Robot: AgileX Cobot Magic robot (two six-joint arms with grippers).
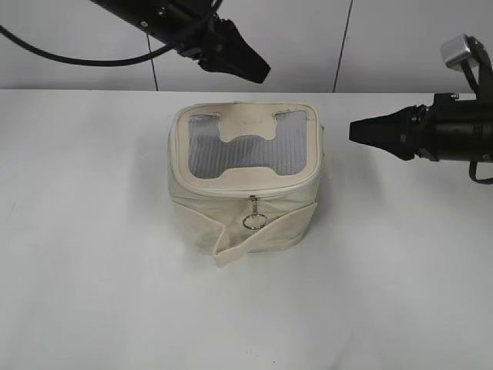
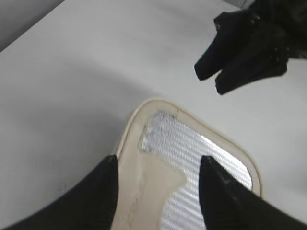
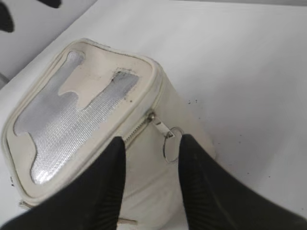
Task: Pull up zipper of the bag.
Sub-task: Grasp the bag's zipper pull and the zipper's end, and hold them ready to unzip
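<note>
Your right gripper (image 3: 149,143) is parted, holding nothing — the zipper (image 3: 144,125) slider and ring pull (image 3: 171,147) sit just beyond its fingertips on the bag (image 1: 243,179) side, track running along the lid rim. Your left gripper (image 2: 158,165) hovers spread and empty over the mesh top. The bag stands upright mid-table (image 1: 85,231).

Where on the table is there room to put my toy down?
Bare table spreads in front of the bag and to its left. It is crowded behind the bag under the left gripper, and on its right by the right gripper.
</note>
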